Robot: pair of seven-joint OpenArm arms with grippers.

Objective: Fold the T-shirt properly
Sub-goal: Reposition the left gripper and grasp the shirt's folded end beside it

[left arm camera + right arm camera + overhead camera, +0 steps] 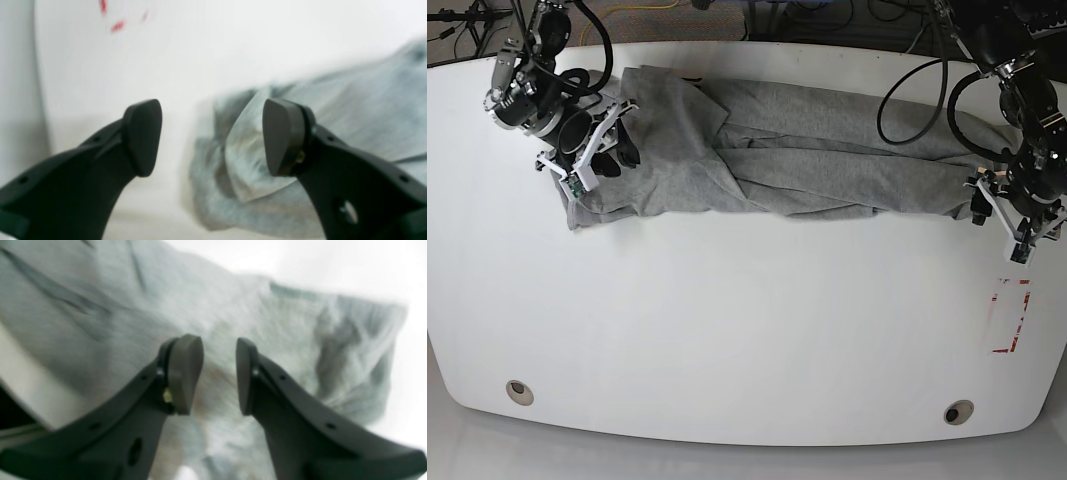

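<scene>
the left gripper (212, 136) gapes empty, the shirt (807, 160) end at its 3 o'clock. the right gripper (219, 375) hangs part open over cloth, gripping nothing. the shirt's long axis runs 9 to 3 across the table (747, 330).

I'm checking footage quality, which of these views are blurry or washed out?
Left wrist: T-shirt soft, smeared, table washed out; right wrist: fabric blurred, top right corner blown white; base: sharp, evenly lit, only faint shadows beside both hands.
</scene>
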